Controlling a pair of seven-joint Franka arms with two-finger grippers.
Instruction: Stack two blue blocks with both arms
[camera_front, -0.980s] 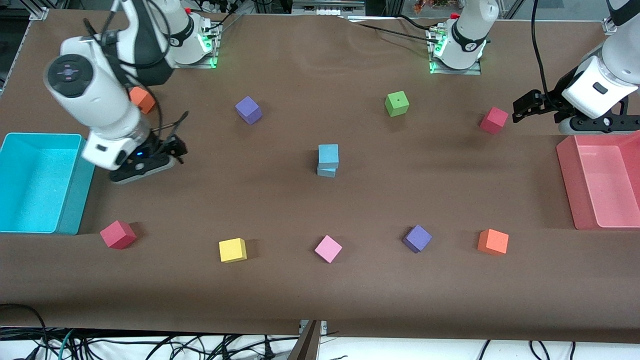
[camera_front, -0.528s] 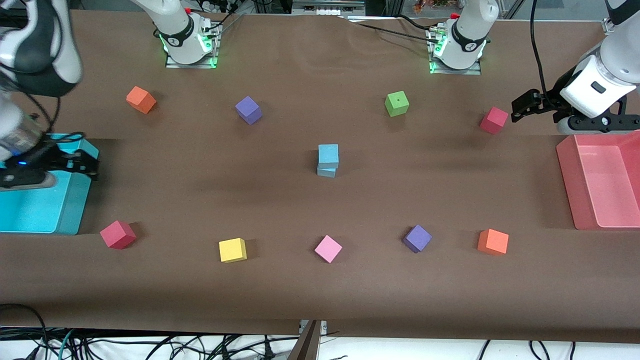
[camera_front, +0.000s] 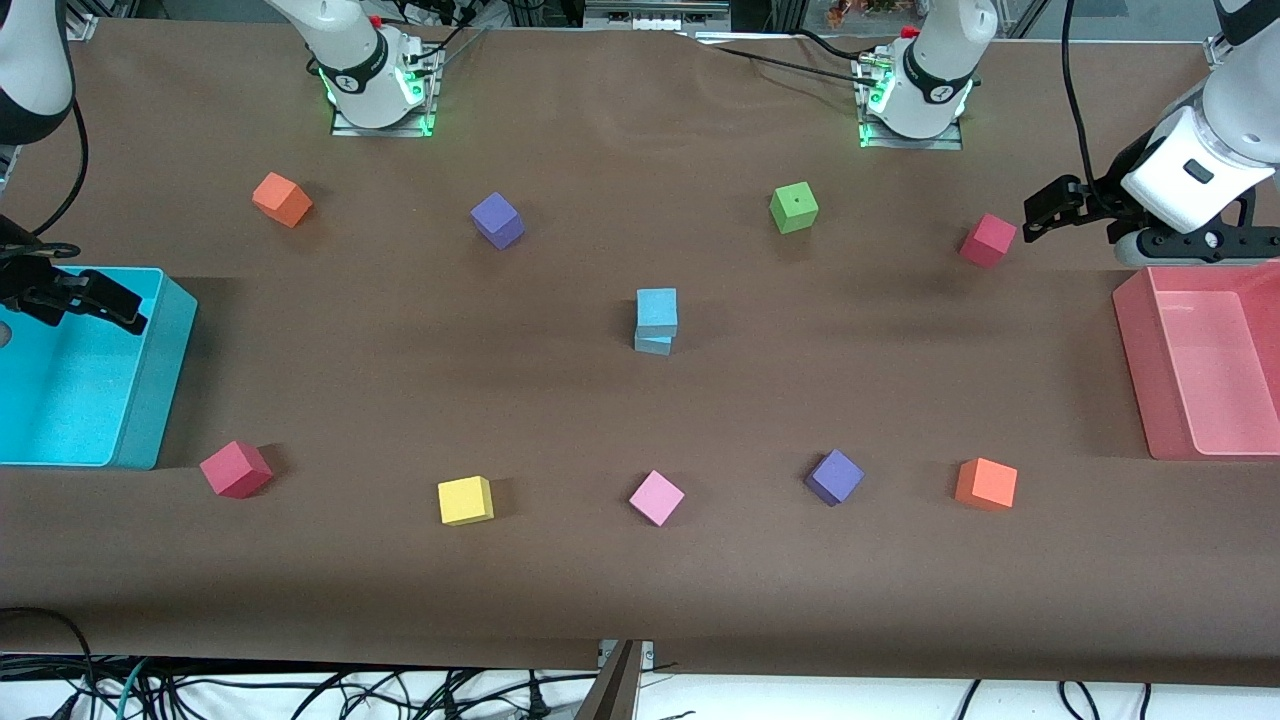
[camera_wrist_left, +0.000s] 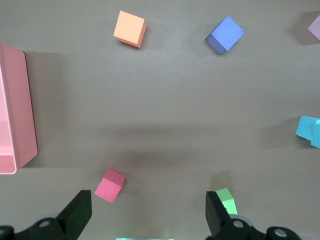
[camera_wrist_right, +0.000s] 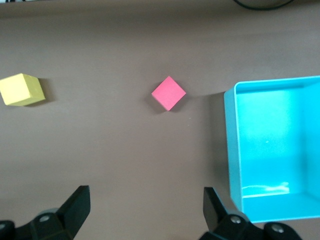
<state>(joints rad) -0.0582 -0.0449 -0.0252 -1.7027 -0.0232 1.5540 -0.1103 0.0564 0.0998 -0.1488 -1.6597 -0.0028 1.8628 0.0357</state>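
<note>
I see the two blue blocks (camera_front: 656, 320) stacked at the middle of the table (camera_front: 640, 580), the upper one sitting squarely on the lower with only a sliver of the lower showing beneath it; in the left wrist view the stack (camera_wrist_left: 310, 131) just shows at the frame's edge. Nothing touches the stack, and there is bare brown cloth all around it. The nearest neighbours stand well apart from it: a purple cube (camera_front: 497, 220) and a green cube (camera_front: 794, 207) toward the bases, and a pink cube (camera_front: 656, 497) nearer the front camera. My right gripper (camera_front: 95, 297) hangs over the rim of the cyan bin (camera_front: 150, 400) at the right arm's end of the table, fingers spread wide and empty, as the right wrist view (camera_wrist_right: 145, 210) confirms. My left gripper (camera_front: 1050, 212) hangs at the left arm's end, just beside the crimson cube (camera_front: 988, 240) and above the table edge of the pink bin (camera_front: 1135, 340), its fingers also parted with nothing between them (camera_wrist_left: 149, 215). Both arms are clear of the centre, out at the ends of the table.
</note>
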